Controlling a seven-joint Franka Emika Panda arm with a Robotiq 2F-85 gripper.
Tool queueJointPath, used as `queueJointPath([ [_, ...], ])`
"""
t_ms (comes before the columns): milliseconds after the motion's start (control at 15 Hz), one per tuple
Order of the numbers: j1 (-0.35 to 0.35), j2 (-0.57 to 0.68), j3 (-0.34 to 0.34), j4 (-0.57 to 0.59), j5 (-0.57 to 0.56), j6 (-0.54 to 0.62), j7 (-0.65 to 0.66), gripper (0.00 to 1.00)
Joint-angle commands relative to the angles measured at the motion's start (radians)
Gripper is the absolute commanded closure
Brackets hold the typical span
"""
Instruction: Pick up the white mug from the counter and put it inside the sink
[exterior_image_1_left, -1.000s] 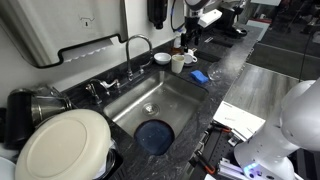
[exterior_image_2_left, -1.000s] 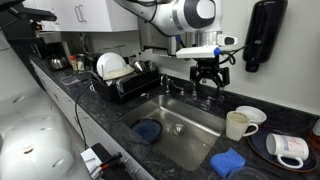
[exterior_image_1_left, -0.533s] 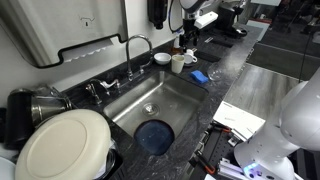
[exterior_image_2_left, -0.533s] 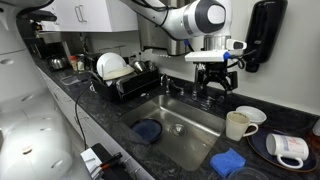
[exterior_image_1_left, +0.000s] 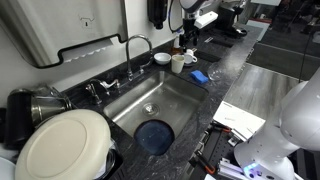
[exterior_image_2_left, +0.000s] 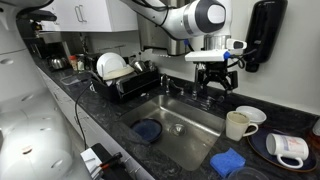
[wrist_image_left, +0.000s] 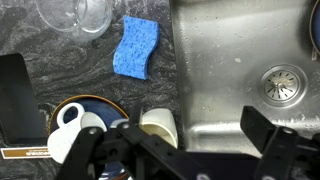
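**Gripper**: jaws spread wide with nothing between them. It hangs fingers-down over the back rim of the sink, close to the faucet. It is off to one side of the target, not above it. The wide opening is judged to be readiness to straddle a cylinder.

**White mug**: not gripped. It stands upright and mouth-up on the counter, just beside the sink's side rim and toward the counter's back edge. In the wrist view it sits low in the frame. Upright, it offers its side walls to a downward grasp.

**Small white bowl**: close behind the mug, toward the back edge. Whether the two touch cannot be told. It is judged to limit finger room on that side.

**Blue sponge**: flat on the counter near the front edge, apart from the mug.

**Second mug on a dark plate**: farther along the counter from the sink. It is a likely look-alike and not the target.

**Sink**: steel basin. A dark blue round item lies in one corner and the rest of the floor is bare, so there is room for the drop.
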Motion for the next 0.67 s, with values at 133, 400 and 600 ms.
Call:
queueJointPath([
  [133,-0.022,0.026,-0.005,0.008,0.038,0.093,-0.271,0.00],
  [400,-0.040,0.052,-0.023,0.023,0.124,0.195,-0.538,0.00],
  [600,-0.061,0.084,-0.033,0.057,0.128,0.154,-0.748,0.00],
])
